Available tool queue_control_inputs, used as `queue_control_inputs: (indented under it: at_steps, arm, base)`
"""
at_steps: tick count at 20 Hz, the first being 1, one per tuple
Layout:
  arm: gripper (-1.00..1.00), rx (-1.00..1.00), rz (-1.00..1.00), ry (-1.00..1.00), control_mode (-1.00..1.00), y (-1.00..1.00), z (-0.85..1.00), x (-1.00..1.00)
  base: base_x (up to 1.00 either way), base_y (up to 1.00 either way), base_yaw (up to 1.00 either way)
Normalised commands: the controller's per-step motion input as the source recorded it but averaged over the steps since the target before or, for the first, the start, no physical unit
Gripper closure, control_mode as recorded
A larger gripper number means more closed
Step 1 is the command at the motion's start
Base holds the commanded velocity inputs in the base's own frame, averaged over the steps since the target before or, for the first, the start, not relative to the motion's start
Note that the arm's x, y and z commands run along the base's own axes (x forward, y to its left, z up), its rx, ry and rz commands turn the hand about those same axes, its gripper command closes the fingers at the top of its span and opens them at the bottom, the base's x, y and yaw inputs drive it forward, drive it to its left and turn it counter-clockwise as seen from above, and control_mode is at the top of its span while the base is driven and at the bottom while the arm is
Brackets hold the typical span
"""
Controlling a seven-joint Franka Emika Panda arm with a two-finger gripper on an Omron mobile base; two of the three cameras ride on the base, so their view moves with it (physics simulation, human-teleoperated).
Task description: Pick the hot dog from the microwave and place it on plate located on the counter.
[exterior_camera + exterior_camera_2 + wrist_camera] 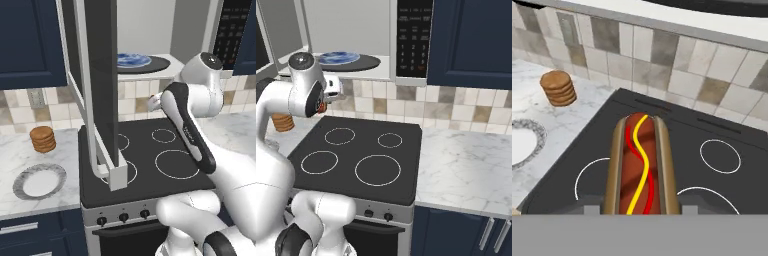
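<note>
Gripper [639, 209] fingertips mostly cut off at the hand view's lower edge, near end of the hot dog [639, 167] between them likewise cropped, plate [522, 142] left of the gripper cut by the frame edge, microwave [150, 30] interior partly hidden behind its open door [97, 85].

We have the hot dog [639, 167] close up in the hand view: tan bun, red-brown sausage, yellow and red squiggles along it, lengthwise, above the black stovetop [677, 165]. Microwave [145, 30] is mounted high, door [95, 85] swung wide open, dark turntable [150, 64] carrying a blue plate [133, 60]. Grey-rimmed plate [39, 181] sits flat on the marble counter [20, 150], left of the stovetop, nothing on it.
</note>
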Motion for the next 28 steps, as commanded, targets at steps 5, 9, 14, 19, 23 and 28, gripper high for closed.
queue_control_inputs:
  at_steps: [5,9,14,19,23,28]
  arm:
    - [1.0,0.0,0.28,0.07,-1.0,0.35,-1.0,-0.03]
    - [1.0,0.0,0.4,0.06,-1.0,0.7,-0.65,0.34]
    - [1.0,0.0,0.33,0.08,-1.0,0.83,-0.3,0.44]
    - [1.0,-0.04,0.27,0.13,-1.0,0.99,-0.6,0.19]
    - [1.0,-0.03,0.26,0.1,-1.0,0.96,-0.89,0.19]
    - [1.0,0.0,0.19,0.03,-1.0,0.77,-0.41,0.1]
  base:
    - [0.0,0.0,0.0]
    - [0.0,0.0,0.0]
    - [0.0,0.0,0.0]
    - [0.0,0.0,0.0]
    - [0.0,0.0,0.0]
    - [0.0,0.0,0.0]
